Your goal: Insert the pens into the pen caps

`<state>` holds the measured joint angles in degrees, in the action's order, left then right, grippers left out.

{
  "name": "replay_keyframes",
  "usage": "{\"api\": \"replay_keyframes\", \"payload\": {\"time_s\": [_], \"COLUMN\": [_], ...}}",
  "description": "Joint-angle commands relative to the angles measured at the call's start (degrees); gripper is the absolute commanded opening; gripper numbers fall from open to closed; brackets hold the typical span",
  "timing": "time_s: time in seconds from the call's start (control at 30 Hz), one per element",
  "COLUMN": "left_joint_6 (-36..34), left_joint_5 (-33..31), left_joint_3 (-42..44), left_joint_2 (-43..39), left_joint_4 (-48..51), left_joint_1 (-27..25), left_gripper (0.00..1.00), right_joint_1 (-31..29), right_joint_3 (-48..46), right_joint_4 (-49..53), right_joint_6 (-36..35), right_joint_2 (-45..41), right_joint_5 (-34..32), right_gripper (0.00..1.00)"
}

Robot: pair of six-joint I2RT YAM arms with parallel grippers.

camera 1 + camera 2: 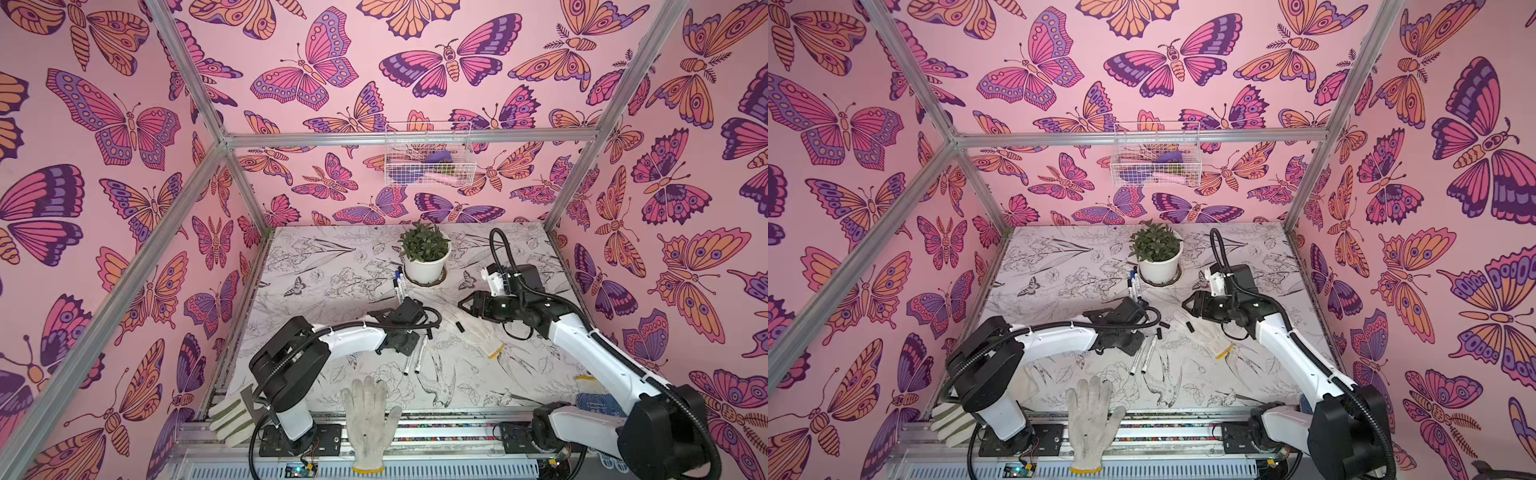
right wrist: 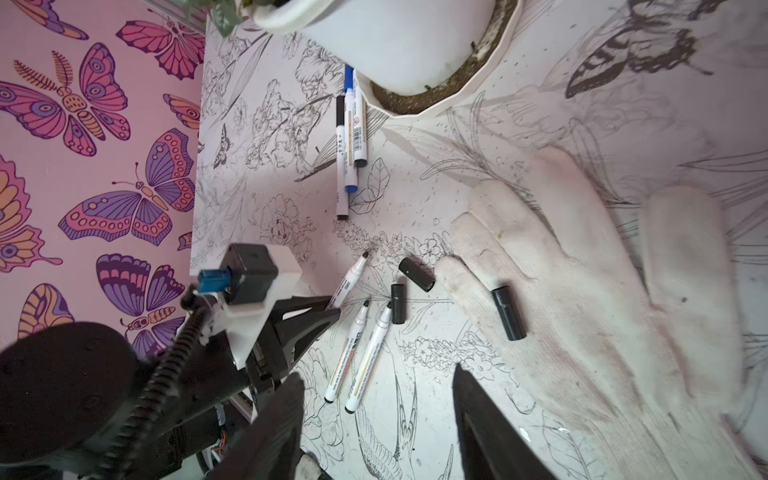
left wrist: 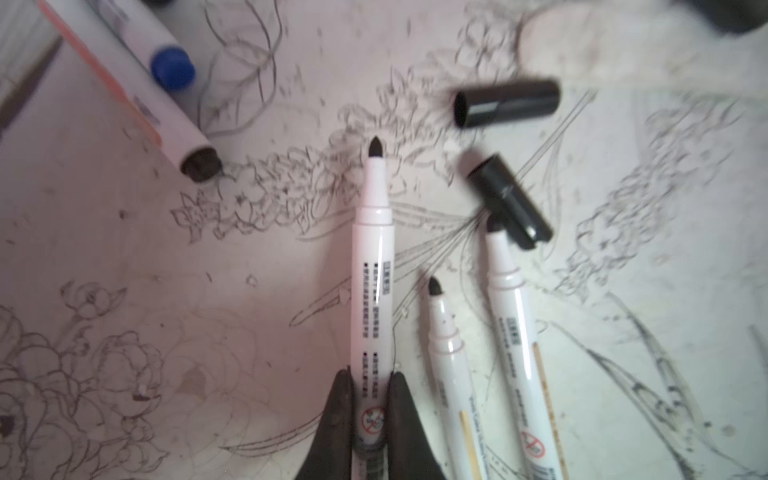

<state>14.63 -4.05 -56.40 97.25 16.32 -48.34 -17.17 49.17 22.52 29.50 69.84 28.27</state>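
My left gripper is shut on the rear barrel of an uncapped white pen with a black tip, lying low over the table. Beside it lie two more uncapped pens. Two black pen caps lie just past the tips. In the right wrist view a third black cap rests on a white glove. My right gripper hovers open and empty to the right of the pens, also seen in a top view. Three capped pens lie by the pot.
A white potted plant stands at the back middle of the table. Another white glove hangs over the front rail, and a striped glove lies at the front left. A wire basket hangs on the back wall.
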Motion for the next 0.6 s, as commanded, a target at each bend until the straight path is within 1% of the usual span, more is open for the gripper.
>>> {"api": "replay_keyframes", "payload": {"time_s": [0.0, 0.07, 0.1, 0.23, 0.3, 0.43, 0.57], "left_joint_6": [0.73, 1.29, 1.60, 3.16, 2.94, 2.48, 1.84], "left_joint_5": [4.40, 7.16, 8.39, 11.60, 11.75, 12.48, 13.29], "left_joint_3": [-0.28, 0.70, 0.40, -1.17, -0.63, 2.08, 3.52], "left_joint_2": [-5.14, -6.02, -5.88, -3.92, -3.92, -5.45, -6.76], "left_joint_4": [-10.68, -18.32, -19.84, -21.52, -22.35, -26.25, -27.88], "left_joint_1": [1.55, 1.58, 1.58, 1.47, 1.23, 1.05, 0.88], "left_gripper": [0.00, 0.00, 0.00, 0.00, 0.00, 0.00, 0.00], "right_joint_1": [-1.38, -2.50, -3.14, -6.68, -7.36, -7.44, -7.44], "right_joint_3": [0.26, 0.74, 0.91, 3.61, 4.31, 4.90, 4.94], "right_joint_4": [-1.59, -3.14, -4.03, -2.76, -2.81, -2.41, -3.68], "right_joint_6": [-1.55, -1.19, -0.77, -3.73, -4.27, -3.66, -2.14], "right_joint_2": [1.14, 1.23, 1.34, 1.97, 2.00, 2.13, 3.25], "right_joint_5": [3.42, 5.08, 5.53, 5.19, 5.24, 1.09, -1.41], "right_gripper": [0.59, 0.59, 0.58, 0.58, 0.58, 0.57, 0.56]}}
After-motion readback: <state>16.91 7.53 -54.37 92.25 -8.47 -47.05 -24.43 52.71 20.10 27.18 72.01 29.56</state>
